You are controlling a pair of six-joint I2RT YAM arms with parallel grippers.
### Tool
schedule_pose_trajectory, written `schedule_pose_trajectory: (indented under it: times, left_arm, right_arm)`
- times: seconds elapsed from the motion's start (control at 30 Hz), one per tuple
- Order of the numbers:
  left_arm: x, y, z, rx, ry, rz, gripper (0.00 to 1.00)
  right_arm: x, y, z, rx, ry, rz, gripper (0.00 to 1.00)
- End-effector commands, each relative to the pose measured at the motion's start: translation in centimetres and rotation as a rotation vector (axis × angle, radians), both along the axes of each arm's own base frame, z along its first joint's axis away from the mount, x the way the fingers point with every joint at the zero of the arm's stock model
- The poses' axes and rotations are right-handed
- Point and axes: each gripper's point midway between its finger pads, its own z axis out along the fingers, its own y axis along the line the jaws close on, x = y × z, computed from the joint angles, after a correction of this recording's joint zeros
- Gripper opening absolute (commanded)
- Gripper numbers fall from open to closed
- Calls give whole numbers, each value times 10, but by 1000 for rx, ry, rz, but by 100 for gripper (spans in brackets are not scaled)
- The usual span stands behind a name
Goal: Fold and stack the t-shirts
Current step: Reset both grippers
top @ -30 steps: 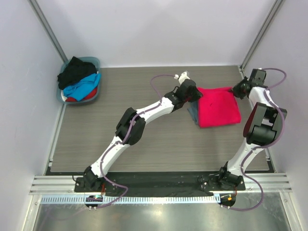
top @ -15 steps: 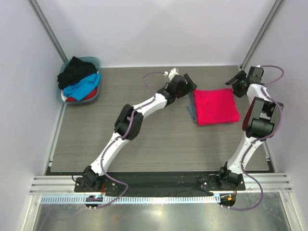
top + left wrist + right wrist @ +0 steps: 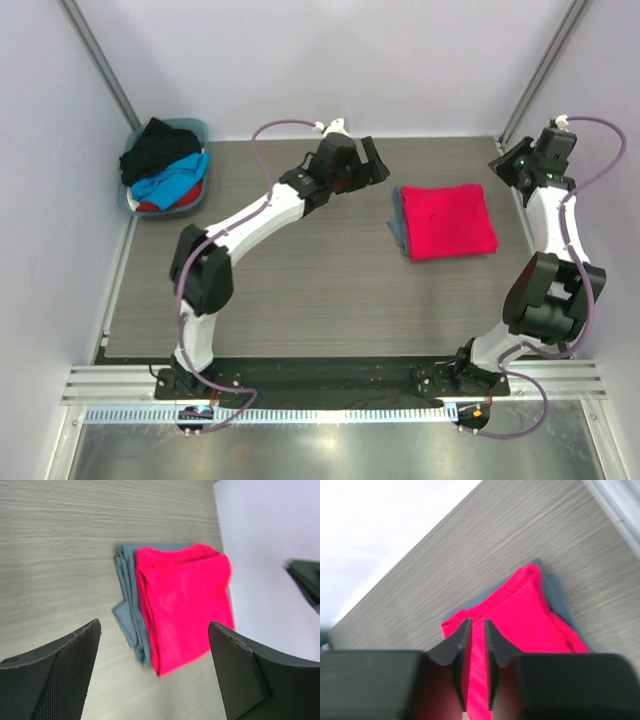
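Note:
Two folded t-shirts lie stacked at the right of the table: a bright red-pink one (image 3: pixel 448 222) (image 3: pixel 185 605) (image 3: pixel 530 615) on top of a slate grey-blue one (image 3: pixel 399 228) (image 3: pixel 127 605) (image 3: pixel 555 592), whose edge shows along the left side. My left gripper (image 3: pixel 372 165) (image 3: pixel 154 625) hangs open above the table, left of the stack, with nothing between its fingers. My right gripper (image 3: pixel 510 166) (image 3: pixel 477 622) is raised near the right wall beyond the stack. Its jaws are drawn almost together, leaving a thin slit, and they hold nothing.
A blue-grey basket (image 3: pixel 198 127) stands in the far left corner, holding a black shirt (image 3: pixel 158 145), a bright blue one (image 3: pixel 175 180) and a red one (image 3: pixel 150 205). White walls close in the table at the back and both sides.
Both grippers let go of the red-pink shirt, which now lies flat on the grey-blue one. The left arm swung back and left, open. The right gripper lifted away and closed.

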Motion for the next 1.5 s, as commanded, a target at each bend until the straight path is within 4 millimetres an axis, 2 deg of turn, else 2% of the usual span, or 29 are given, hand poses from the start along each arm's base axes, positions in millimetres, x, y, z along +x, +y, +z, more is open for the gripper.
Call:
schedule_pose_trajectory:
  times: [0.0, 0.03, 0.07, 0.13, 0.2, 0.23, 0.27, 0.33, 0.37, 0.47, 0.53, 0.57, 0.63, 0.67, 0.73, 0.8, 0.83, 0.87, 0.9, 1.03, 1.1, 1.13, 1.23, 1.27, 1.3, 1.33, 1.37, 1.4, 1.47]
  left_arm:
    - [-31, 20, 12, 43, 1, -58, 88]
    - [-41, 30, 22, 50, -17, -68, 88]
    - [-48, 37, 20, 72, -8, -71, 88]
    - [-58, 51, 17, 112, 0, -70, 88]
    - [-68, 66, 26, 119, -3, -66, 88]
    - [-74, 75, 13, 147, 28, -61, 88]
    - [-79, 82, 23, 137, 17, -56, 88]
    - [-88, 94, 7, 164, 48, -52, 88]
    - [-91, 100, 10, 159, 47, -44, 88]
    - [-100, 116, 9, 177, 51, -28, 88]
    - [-104, 126, 9, 210, 58, -22, 88]
    - [-102, 135, 14, 232, 45, 5, 90]
    - [-107, 153, 22, 296, 22, 19, 99]
    - [-106, 163, 24, 324, 14, 41, 100]
    - [-110, 185, 28, 373, 8, 70, 100]
    - [-111, 206, 23, 394, 30, 98, 99]
    - [-116, 215, 25, 395, 36, 107, 99]
    - [-116, 226, 25, 397, 40, 128, 100]
    - [-120, 231, 24, 396, 39, 132, 99]
    - [-141, 251, 2, 392, 54, 150, 100]
    - [-150, 256, 1, 364, 40, 157, 100]
    - [-157, 261, -15, 372, 68, 166, 99]
    - [-170, 271, -19, 345, 31, 187, 100]
    - [-183, 278, -28, 334, 17, 180, 100]
    - [-185, 279, -32, 315, -12, 182, 100]
    - [-191, 282, -34, 297, -37, 181, 100]
    - [-197, 285, -36, 285, -60, 182, 100]
    - [-208, 292, -43, 261, -107, 183, 100]
    - [-219, 300, -54, 243, -138, 191, 100]
  right_arm:
    - [6, 12, -32, 126, 35, 48, 18]
    - [9, 10, -35, 148, 36, 47, 16]
    - [14, 10, -52, 179, 62, 52, 15]
    - [25, 8, -58, 208, 60, 51, 13]
    - [37, 5, -75, 232, 85, 52, 12]
    - [40, 3, -79, 232, 92, 47, 11]
    - [44, -4, -90, 223, 112, 28, 11]
    - [47, -10, -100, 200, 138, 20, 11]
    - [47, -13, -116, 196, 174, 11, 11]
    - [50, -27, -128, 140, 219, -19, 12]
    - [53, -33, -122, 102, 216, -34, 16]
    - [54, -34, -115, 75, 207, -24, 27]
    - [53, -38, -87, 23, 166, -42, 37]
    - [51, -37, -77, 7, 154, -36, 48]
    - [44, -28, -43, -14, 97, -25, 56]
    - [32, -7, -38, 2, 88, 10, 64]
    - [22, 4, -12, -21, 40, 20, 66]
    - [15, 13, -9, -37, 37, 32, 67]
    - [1, 26, -18, -56, 59, 56, 68]
    - [-46, 90, -14, -97, 44, 160, 70]
    - [-76, 106, -15, -110, 29, 170, 71]
    - [-88, 127, -14, -108, 18, 218, 72]
    - [-130, 149, -21, -179, -18, 245, 73]
    - [-148, 168, -44, -204, 4, 306, 73]
    - [-162, 162, -29, -242, -73, 268, 72]
    - [-173, 164, -32, -262, -95, 280, 73]
    - [-188, 166, -53, -281, -87, 304, 73]
    - [-199, 166, -35, -242, -191, 272, 75]
    - [-207, 175, -33, -205, -291, 290, 95]
